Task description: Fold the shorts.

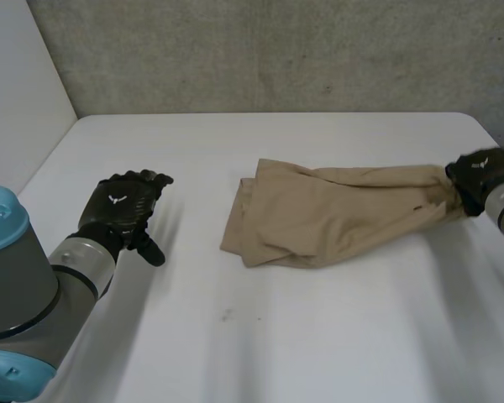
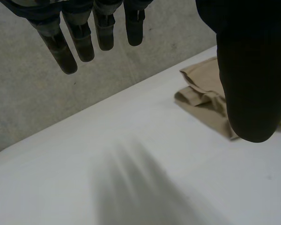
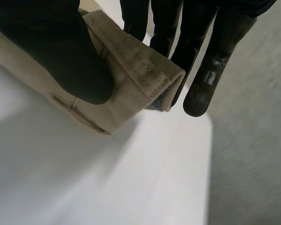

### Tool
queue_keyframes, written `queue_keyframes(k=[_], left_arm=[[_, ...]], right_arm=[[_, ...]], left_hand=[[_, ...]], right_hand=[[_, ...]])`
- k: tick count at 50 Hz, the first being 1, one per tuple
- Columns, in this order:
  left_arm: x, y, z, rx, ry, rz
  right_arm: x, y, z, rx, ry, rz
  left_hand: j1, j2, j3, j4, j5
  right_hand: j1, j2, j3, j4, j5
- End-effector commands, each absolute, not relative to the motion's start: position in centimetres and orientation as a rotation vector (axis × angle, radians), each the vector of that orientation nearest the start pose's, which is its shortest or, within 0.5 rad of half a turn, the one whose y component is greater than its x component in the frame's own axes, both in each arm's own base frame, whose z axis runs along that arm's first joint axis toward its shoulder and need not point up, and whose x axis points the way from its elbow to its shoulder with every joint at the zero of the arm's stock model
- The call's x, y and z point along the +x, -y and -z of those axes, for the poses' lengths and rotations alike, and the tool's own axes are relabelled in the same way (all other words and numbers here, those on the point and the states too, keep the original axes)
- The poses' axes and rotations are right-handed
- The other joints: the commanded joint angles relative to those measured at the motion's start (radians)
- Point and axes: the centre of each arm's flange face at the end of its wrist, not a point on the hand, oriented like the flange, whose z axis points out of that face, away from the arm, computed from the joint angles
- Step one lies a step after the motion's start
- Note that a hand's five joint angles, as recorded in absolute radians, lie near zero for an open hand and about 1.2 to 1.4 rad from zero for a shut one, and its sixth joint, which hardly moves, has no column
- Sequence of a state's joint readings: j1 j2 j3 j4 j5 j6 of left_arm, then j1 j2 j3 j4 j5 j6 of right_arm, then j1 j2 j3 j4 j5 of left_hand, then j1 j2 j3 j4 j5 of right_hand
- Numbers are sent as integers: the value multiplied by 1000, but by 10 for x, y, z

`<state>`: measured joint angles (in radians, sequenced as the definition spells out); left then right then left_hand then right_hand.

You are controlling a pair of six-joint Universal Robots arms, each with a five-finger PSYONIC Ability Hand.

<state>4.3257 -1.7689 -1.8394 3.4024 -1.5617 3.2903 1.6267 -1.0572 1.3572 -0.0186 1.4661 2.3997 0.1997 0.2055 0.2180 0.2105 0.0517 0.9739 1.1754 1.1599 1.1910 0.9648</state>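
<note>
- Left hand [image 1: 122, 210]: black, on the robot's left arm, hovering over bare bench [image 1: 319, 353]. In its wrist view the fingers [image 2: 79, 42] hang straight and slightly spread, with the thumb set apart. They hold nothing and touch nothing.
- Shorts [image 1: 336, 214]: tan cloth, one item, lying on the bench between the two hands. The end toward the left fingers is rumpled and doubled over itself. It lies beyond those fingertips, beside the thumb and well apart from both, as the left wrist view shows [image 2: 201, 96]. The other end is drawn out narrow and runs to the right fingers.
- Right hand [image 1: 479, 178]: black, on the robot's right arm, at the narrow end of the shorts. In its wrist view the thumb presses a thick stitched edge of the cloth [image 3: 131, 61] against the fingers [image 3: 215, 61] behind it, a firm pinch. That edge stands well above the bench. Whether it is waistband or leg hem cannot be told.
- Step in hand, judged: early. One end is gripped and the garment is not yet laid flat or folded neatly.
- Next move, judged: calls for the left fingers to reach the rumpled end and take or pin it. The right pinch would then pull the cloth smooth or carry its end across. The pinch must hold throughout.
</note>
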Motion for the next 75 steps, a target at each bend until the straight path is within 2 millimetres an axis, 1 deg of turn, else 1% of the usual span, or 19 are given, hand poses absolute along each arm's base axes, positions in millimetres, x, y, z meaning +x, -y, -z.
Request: queue_keyframes(k=[1,5,6,9,13,17,18,19,20,21,22,27,32,36,42,48,59,68,75], left_arm=[[-233,242,-190,657,-2477,2051],[-233,242,-190,656,-2478,2048],[-233,242,-190,655,-2476,2050],[-233,241,-190,656,-2479,2046],[-233,242,-192,654,-2472,2056],[-233,244,-195,651,-2461,2073],[-234,245,-196,651,-2457,2079],[-234,246,-197,654,-2453,2084],[-235,247,-199,654,-2447,2094],[-236,249,-202,653,-2435,2111],[-237,251,-204,652,-2424,2124],[-243,267,-227,631,-2341,2237],[-264,282,-239,647,-2311,2328],[-312,282,-243,726,-2340,2447],[-350,288,-223,784,-2423,2457],[-371,287,-188,863,-2527,2327],[-366,300,-137,828,-2633,2054],[-353,305,-121,873,-2639,1899],[-352,305,-119,988,-2548,1868]], right_arm=[[228,373,-249,-1390,-2151,2292],[288,349,-246,-1525,-1841,2250],[317,331,-235,-1595,-1684,2190],[352,304,-215,-1673,-1483,2087],[381,266,-179,-1746,-1353,1887],[389,236,-156,-1788,-1297,1729],[389,234,-156,-1788,-1293,1721],[389,234,-157,-1786,-1293,1722],[389,234,-160,-1786,-1291,1734],[388,235,-171,-1764,-1291,1766],[388,235,-178,-1754,-1285,1790],[375,254,-220,-1554,-1413,1913],[344,282,-264,-1078,-1650,1986],[327,298,-269,-858,-1745,1955],[321,305,-254,-828,-1834,1892],[327,317,-217,-840,-1950,1753],[333,331,-150,-874,-2111,1508],[311,346,-132,-841,-2223,1448],[309,346,-135,-894,-2232,1460]], left_hand=[[8,2,-10,-3,-19],[5,-1,-13,-6,-22],[2,-4,-16,-9,-24],[2,-4,-16,-9,-24],[2,-4,-16,-9,-24],[5,-1,-13,-6,-22],[5,-1,-13,-6,-22],[5,-1,-13,-6,-22],[5,-1,-13,-6,-22],[8,2,-10,-3,-19],[8,2,-10,-3,-19],[20,14,1,9,-7],[26,20,7,15,-1],[40,34,22,29,14],[58,52,40,47,31],[64,58,45,53,37],[81,76,63,71,55],[72,67,54,62,46],[70,64,51,59,43]], right_hand=[[422,221,236,205,257],[422,221,236,205,257],[422,221,236,205,257],[422,221,236,205,257],[422,221,236,205,257],[422,221,236,205,257],[415,213,229,198,249],[202,1,16,-15,37],[-79,-280,-265,-296,-244],[-602,-803,-788,-819,-767],[-793,-995,-979,-1010,-959],[-799,-1001,-985,-1016,-965],[-799,-1001,-985,-1016,-965],[-799,-1001,-985,-1016,-965],[-799,-1001,-985,-1016,-965],[-799,-1001,-985,-1016,-965],[-799,-1001,-985,-1016,-965],[-799,-1001,-985,-1016,-965],[-799,-1001,-985,-1016,-965]])
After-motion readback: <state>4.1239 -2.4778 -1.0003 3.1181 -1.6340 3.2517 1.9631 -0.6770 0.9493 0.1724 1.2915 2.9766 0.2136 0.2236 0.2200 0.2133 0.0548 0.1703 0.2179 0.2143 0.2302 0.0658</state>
